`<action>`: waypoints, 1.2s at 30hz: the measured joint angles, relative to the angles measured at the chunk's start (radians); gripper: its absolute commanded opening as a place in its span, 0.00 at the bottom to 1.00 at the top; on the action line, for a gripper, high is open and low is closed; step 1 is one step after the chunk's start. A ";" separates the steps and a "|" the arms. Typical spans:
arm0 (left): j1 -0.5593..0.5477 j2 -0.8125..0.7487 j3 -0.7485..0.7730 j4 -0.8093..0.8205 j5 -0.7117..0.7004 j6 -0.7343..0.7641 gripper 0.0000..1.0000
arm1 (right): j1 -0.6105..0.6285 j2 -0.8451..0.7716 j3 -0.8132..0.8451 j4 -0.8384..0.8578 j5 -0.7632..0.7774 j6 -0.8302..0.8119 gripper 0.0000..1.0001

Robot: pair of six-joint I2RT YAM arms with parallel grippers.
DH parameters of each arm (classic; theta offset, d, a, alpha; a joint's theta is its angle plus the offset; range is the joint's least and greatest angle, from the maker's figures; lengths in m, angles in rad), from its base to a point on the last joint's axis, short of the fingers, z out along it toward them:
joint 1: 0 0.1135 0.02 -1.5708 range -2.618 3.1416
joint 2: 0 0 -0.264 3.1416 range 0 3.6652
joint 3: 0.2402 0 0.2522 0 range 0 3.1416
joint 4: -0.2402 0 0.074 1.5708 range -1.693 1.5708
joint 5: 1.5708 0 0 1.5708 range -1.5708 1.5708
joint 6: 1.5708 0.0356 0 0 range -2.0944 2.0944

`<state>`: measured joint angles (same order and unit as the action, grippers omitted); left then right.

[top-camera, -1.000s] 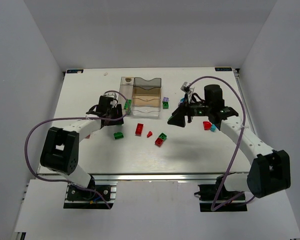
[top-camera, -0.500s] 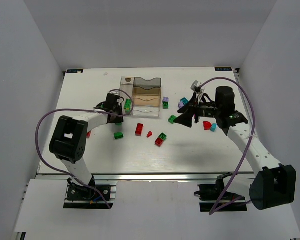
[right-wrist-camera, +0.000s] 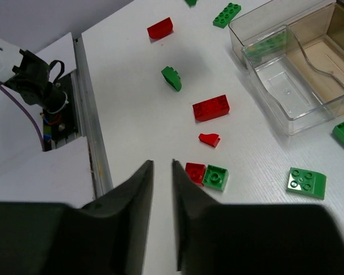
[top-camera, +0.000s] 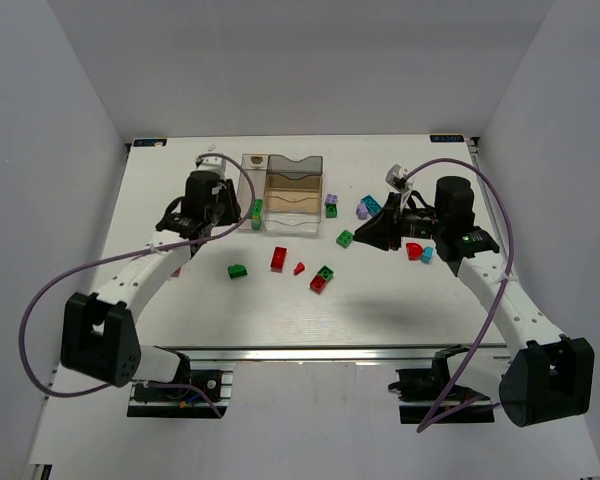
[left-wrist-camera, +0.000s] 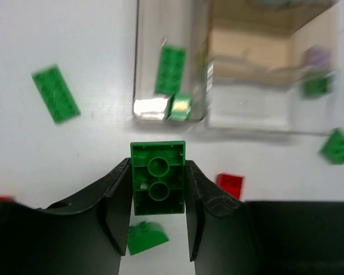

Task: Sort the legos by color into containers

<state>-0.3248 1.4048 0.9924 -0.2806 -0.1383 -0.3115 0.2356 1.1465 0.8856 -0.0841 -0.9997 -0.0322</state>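
Note:
My left gripper (left-wrist-camera: 157, 165) is shut on a green lego (left-wrist-camera: 157, 179), held underside up just short of the brown-tinted containers (left-wrist-camera: 139, 69). Another green lego (left-wrist-camera: 172, 69) lies in their narrow compartment. From above, the left gripper (top-camera: 194, 226) hovers left of the containers (top-camera: 295, 160). My right gripper (top-camera: 365, 238) has its jaws almost together, a thin slit between them and nothing in it (right-wrist-camera: 161, 162). It hangs above the table near a joined red and green pair (right-wrist-camera: 206, 175) and a green sloped lego (right-wrist-camera: 307, 182).
Loose on the table are a red brick (top-camera: 279, 258), a small red piece (top-camera: 299, 268), a green one (top-camera: 238, 270), lilac and light blue ones (top-camera: 365, 208), and a red and blue pair (top-camera: 418, 251). A green plate (left-wrist-camera: 56, 94) lies left of the tray.
The left gripper closed on the green lego and lifted it, staying near the tray's corner. The right gripper drew back to the right from a green lego and its jaws came together.

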 measured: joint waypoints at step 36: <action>0.001 -0.151 -0.045 -0.181 0.045 -0.201 0.86 | 0.000 -0.002 -0.017 -0.026 0.115 -0.128 0.44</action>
<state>-0.3237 1.2533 0.9478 -0.4614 -0.0937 -0.5125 0.2356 1.1450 0.8684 -0.1101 -0.8845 -0.1604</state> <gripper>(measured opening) 0.791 0.437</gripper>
